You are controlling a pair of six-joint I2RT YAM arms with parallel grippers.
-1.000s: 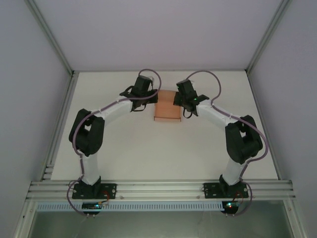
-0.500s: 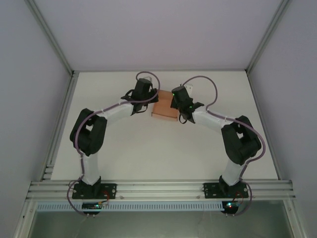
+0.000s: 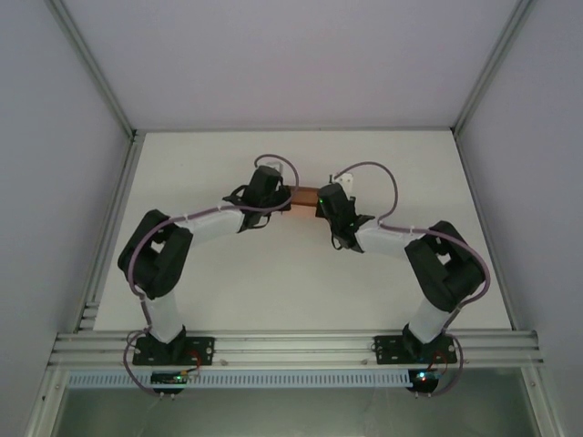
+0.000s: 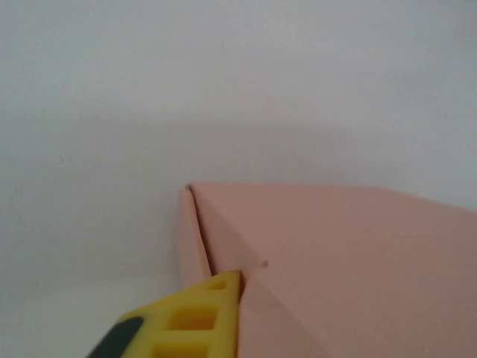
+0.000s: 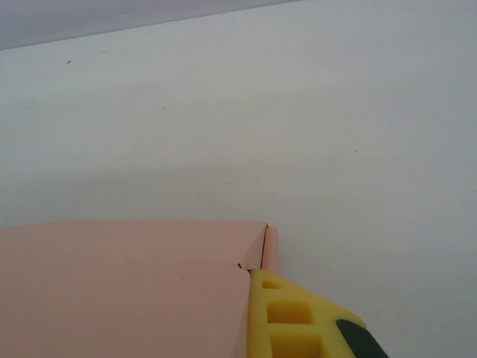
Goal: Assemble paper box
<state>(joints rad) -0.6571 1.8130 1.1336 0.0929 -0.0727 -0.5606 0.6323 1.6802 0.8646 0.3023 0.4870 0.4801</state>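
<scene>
The left gripper (image 3: pixel 284 197) reaches in from the left to the paper box (image 3: pixel 305 188), which lies between the two arms toward the far middle of the counter (image 3: pixel 273 273). In the left wrist view one yellow finger (image 4: pixel 190 322) rests against a folded corner of the pink card. I cannot tell whether the jaws are apart or closed. The right gripper (image 3: pixel 322 202) meets the other end of the box with its jaws closed tight and its finger touching that corner. Whether any card is pinched is unclear. In my judgement the sheet is already folded into box shape, with the side flaps turned in. What probably remains is tucking the last flaps and closing it, though I cannot see whether any side is open.
</scene>
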